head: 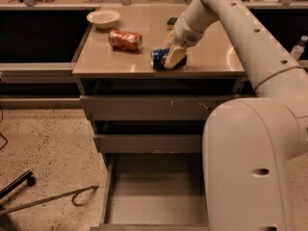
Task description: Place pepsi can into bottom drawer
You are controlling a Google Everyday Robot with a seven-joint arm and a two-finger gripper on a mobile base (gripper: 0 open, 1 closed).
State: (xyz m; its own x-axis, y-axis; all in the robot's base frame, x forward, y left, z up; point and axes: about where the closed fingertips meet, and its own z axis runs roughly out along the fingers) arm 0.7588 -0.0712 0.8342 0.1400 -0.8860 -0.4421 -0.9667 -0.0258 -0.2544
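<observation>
On the worktop (pixel 211 52), near its front edge, the pepsi can (pixel 157 59) lies on its side, and the tool (pixel 172 58) is down over the middle of it, touching or almost touching. Whether the tool is spread or already pinching the can, I cannot tell. The step in hand is, I judge, the grasp. To do it well, the tool should take the can across its round body, near the middle, and close firmly, because a lying can rolls away easily and the edge is near. The orange can (pixel 125 40) lies well apart to the left, so it should not disturb. Once the grip is sure, lift straight up first, then come forward past the two upper drawers (pixel 144 107) and lower into the bottom drawer (pixel 154 201), which stands open below
</observation>
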